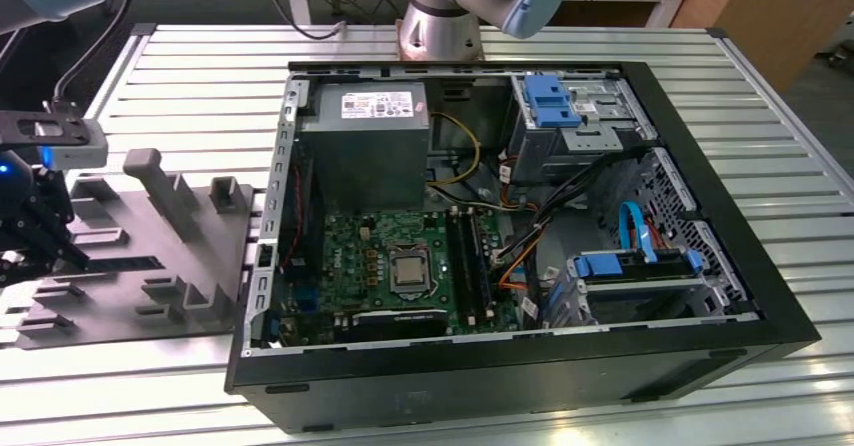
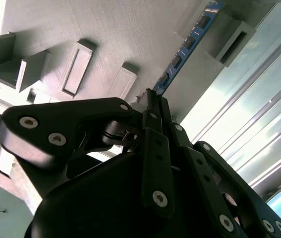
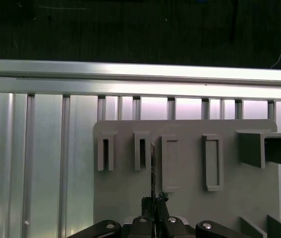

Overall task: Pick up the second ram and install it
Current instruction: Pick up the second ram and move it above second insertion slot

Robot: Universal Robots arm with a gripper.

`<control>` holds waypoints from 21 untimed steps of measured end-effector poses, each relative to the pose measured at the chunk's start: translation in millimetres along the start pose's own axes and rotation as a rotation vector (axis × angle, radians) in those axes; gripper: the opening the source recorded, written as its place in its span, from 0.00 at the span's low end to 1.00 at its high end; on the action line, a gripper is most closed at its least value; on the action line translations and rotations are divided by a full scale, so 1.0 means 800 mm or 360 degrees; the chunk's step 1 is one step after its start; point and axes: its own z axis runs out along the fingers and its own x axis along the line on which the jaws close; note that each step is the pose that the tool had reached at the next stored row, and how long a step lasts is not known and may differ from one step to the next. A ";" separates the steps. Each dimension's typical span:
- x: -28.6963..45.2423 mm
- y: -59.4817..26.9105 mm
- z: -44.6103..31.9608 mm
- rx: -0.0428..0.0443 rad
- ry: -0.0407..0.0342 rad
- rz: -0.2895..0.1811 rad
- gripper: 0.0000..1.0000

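The second ram (image 2: 187,42) is a thin blue-green strip with small black chips, held on edge above the grey moulded tray (image 2: 105,29). In the first wrist view the second ram (image 3: 152,166) appears edge-on as a dark line running from over the tray's slots (image 3: 141,151) down to the fingers. My gripper (image 2: 152,101) is shut on the near end of the strip, its black fingers pressed together around it. In the exterior view the gripper (image 1: 47,251) hangs low over the tray (image 1: 174,266) at the far left.
An open black computer case (image 1: 534,366) lies at the exterior view's right of the tray. Inside it are the green motherboard (image 1: 387,266), black slot rails (image 1: 467,256), a grey power supply (image 1: 363,136) and blue drive brackets (image 1: 550,101). The ribbed metal table (image 1: 200,86) carries everything.
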 end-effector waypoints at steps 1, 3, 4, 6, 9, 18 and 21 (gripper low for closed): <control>0.0000 -0.001 -0.0002 0.0000 0.0000 0.0000 0.14; 0.0001 -0.004 0.0000 0.0000 0.0000 0.0000 0.14; 0.0001 -0.006 0.0000 0.0000 0.0000 0.0000 0.14; 0.0001 -0.008 0.0000 0.0000 0.0000 0.0000 0.14; 0.0001 -0.008 -0.0015 -0.0001 0.0000 0.0000 0.14; -0.0011 -0.008 -0.0229 0.0000 0.0000 0.0000 0.14; -0.0018 -0.008 -0.0331 0.0000 0.0000 0.0000 0.14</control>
